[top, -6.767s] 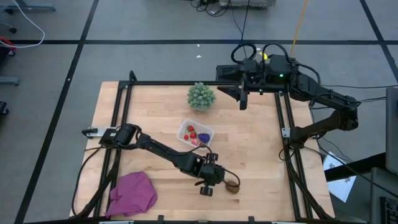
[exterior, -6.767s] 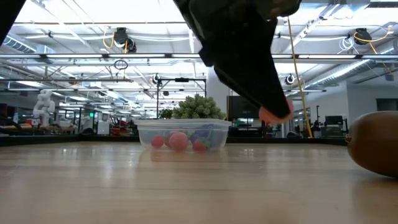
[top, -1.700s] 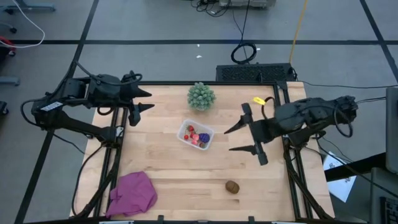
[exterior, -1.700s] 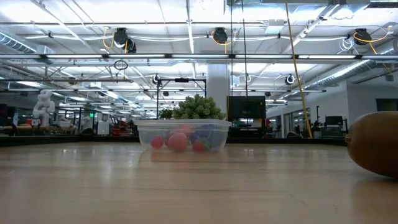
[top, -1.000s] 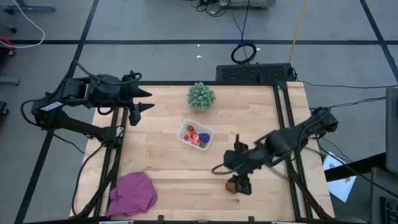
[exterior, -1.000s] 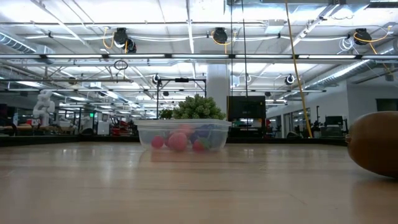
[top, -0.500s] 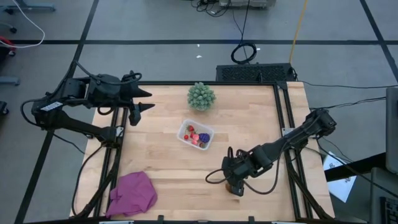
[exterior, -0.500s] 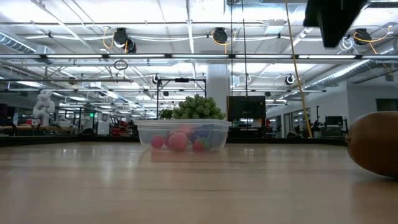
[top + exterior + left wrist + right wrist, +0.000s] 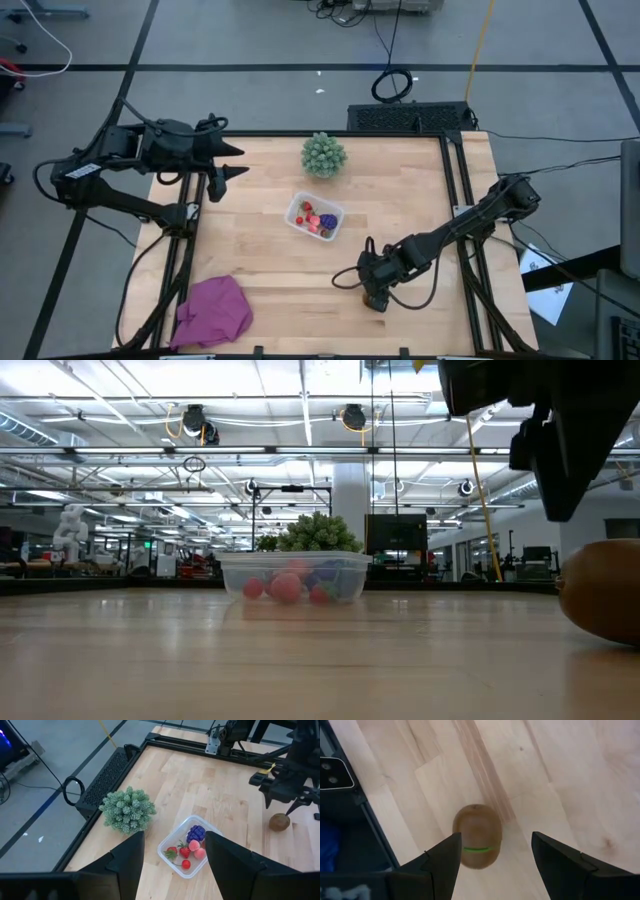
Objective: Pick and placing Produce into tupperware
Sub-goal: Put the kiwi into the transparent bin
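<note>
One brown oval piece (image 9: 477,836) lies on the table (image 9: 260,270), at 5 o'clock from the tupperware (image 9: 314,216); right gripper (image 9: 492,851) hovers directly above it, fingers spread wide, empty.

The clear rectangular tupperware (image 9: 315,217) sits mid-table, holding red and pink berries (image 9: 186,852) and one purple piece (image 9: 196,833). A brown oval piece (image 9: 476,836) lies alone on bare wood, near and right of it.

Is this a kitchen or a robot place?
Probably a robot lab: two dark robot arms work at a framed wooden table, with cables on the floor and a big hall with ceiling lights.
</note>
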Robot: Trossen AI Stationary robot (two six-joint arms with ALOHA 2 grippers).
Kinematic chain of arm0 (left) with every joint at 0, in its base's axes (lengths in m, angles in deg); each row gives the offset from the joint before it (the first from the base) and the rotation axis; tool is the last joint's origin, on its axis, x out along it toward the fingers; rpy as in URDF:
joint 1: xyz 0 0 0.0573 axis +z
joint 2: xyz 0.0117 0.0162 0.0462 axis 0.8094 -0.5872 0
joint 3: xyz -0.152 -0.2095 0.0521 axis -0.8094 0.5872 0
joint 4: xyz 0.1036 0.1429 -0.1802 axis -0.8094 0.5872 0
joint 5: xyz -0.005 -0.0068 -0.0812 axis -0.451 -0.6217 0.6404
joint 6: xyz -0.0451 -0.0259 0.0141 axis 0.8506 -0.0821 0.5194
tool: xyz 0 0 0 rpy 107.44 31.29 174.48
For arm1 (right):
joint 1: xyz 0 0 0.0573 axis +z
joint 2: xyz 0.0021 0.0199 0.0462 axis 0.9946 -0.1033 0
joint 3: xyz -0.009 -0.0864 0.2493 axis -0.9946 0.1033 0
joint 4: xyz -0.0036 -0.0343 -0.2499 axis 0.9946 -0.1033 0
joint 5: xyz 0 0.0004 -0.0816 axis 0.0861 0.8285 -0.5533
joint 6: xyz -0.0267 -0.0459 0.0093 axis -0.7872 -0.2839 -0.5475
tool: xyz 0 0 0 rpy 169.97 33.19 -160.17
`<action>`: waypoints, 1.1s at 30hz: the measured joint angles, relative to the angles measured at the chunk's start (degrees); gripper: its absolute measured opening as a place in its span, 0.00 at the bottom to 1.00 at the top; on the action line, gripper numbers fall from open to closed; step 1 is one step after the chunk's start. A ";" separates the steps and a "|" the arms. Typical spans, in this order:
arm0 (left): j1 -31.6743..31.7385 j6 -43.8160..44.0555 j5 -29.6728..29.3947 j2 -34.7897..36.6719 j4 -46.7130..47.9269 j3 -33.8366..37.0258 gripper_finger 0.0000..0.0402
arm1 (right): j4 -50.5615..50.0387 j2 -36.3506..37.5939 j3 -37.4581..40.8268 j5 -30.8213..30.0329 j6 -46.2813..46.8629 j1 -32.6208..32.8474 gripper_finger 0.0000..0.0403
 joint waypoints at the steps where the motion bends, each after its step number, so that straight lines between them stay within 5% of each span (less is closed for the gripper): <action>1: 0.00 0.00 0.00 0.00 0.01 0.00 0.53 | 0.94 0.00 0.58 0.06 0.08 -0.15 0.57; 11: 0.00 -0.72 0.00 0.00 0.00 0.00 0.53 | 10.39 0.02 5.85 1.64 1.82 -0.20 0.57; 33: 0.00 -0.81 0.02 0.00 0.00 0.00 0.53 | 10.78 0.03 6.66 3.11 7.59 2.01 0.57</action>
